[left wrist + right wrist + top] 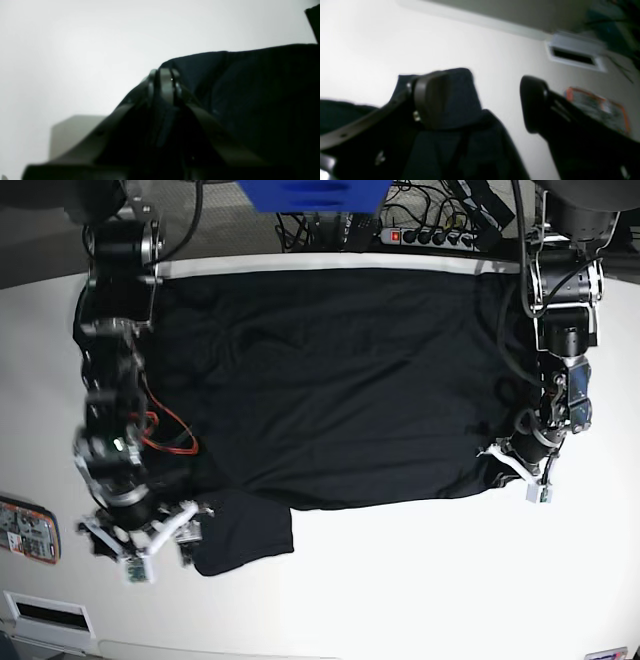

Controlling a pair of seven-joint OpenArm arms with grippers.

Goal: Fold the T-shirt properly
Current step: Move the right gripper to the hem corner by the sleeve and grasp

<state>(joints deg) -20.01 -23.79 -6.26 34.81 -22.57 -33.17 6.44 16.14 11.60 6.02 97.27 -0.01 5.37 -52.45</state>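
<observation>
The black T-shirt (330, 380) lies spread over the far half of the white table (420, 580), with one sleeve (240, 530) sticking out toward the front left. My left gripper (510, 463) is at the shirt's right front corner. In the left wrist view the left gripper (165, 82) is shut on a fold of the black cloth (250, 100). My right gripper (160, 548) is in the air, short of the left sleeve. In the right wrist view the right gripper (482, 100) is open, jaws wide apart, with black cloth (460, 95) well below the fingers.
A power strip and cables (440, 235) and a blue object (310, 195) lie beyond the table's back edge. An orange-edged card (25, 530) and a white slotted piece (45, 612) sit at the front left; both also show in the right wrist view, the card (597, 107) and the piece (572, 56).
</observation>
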